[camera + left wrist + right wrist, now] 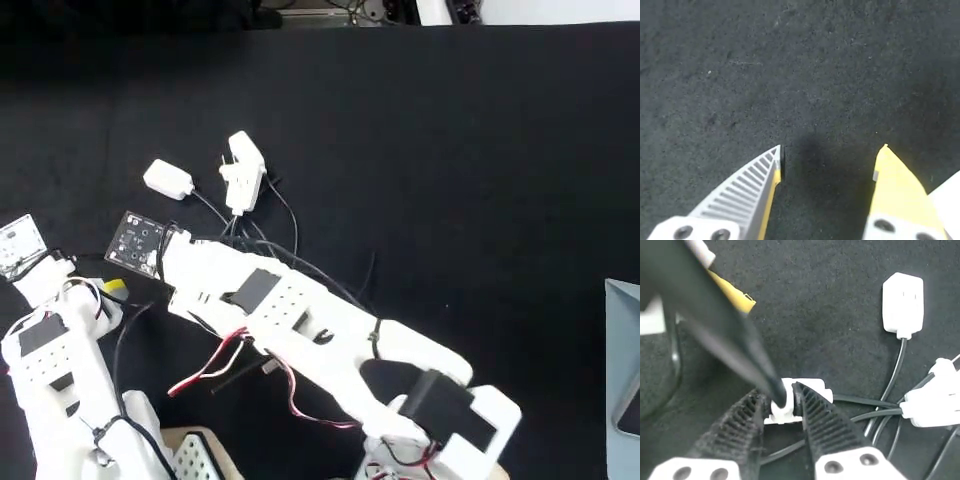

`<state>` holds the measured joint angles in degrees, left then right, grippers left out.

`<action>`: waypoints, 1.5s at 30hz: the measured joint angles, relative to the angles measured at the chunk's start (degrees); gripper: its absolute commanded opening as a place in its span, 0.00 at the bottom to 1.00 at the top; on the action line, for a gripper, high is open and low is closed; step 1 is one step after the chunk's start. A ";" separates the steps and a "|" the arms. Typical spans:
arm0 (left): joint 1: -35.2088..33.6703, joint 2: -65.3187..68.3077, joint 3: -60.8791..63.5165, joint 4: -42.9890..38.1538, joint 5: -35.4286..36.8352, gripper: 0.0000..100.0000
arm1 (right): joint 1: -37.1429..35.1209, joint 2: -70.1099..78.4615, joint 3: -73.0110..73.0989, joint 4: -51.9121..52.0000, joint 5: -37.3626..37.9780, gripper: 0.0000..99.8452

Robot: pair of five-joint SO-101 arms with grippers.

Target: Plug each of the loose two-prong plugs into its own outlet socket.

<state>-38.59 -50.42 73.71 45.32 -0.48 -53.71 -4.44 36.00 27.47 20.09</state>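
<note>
So, quick status from my end. The black table [450,150] is the backdrop, and I'll place everything off the outlet socket [903,302], the white block with two slots. My right arm [300,310] lies stretched across the table toward the socket and ends just short of it. The left arm [50,370] sits farther from the socket, off to one side. A second white piece with two prongs sticking out [243,172] lies just beside the socket, and black cables [285,225] trail away from both.

The right gripper [782,399] has its jaws pinched nearly together on a small white plug [812,389], near the socket but not touching it. The left gripper [832,147] is spread wide with nothing in it, over bare table.

I'd say I'm at the carry step for this plug: grabbed, not yet seated. Next I need to turn the prongs to face the slots and line them up before pushing in. I can't see the prongs from here, so slow going.
</note>
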 measured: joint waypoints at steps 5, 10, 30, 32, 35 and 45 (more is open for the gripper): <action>0.00 0.00 0.00 0.00 0.00 0.30 | -1.67 3.34 0.00 -1.05 0.00 0.01; 0.00 0.00 0.00 0.00 0.00 0.30 | -1.76 3.78 0.00 -1.23 0.00 0.01; 0.00 0.00 0.18 0.00 0.00 0.30 | -0.35 4.13 0.79 -1.14 0.00 0.01; 0.00 0.00 0.79 0.00 0.00 0.30 | -0.35 4.22 0.79 -1.14 0.00 0.01; 0.00 0.00 0.79 0.00 0.00 0.30 | -0.35 5.36 0.79 -1.14 -0.09 0.01; 0.00 0.00 0.79 0.00 0.00 0.30 | 0.00 14.42 -9.76 8.97 -0.09 0.01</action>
<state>-38.59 -50.42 74.51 45.32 -0.48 -53.71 9.98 26.24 36.44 20.00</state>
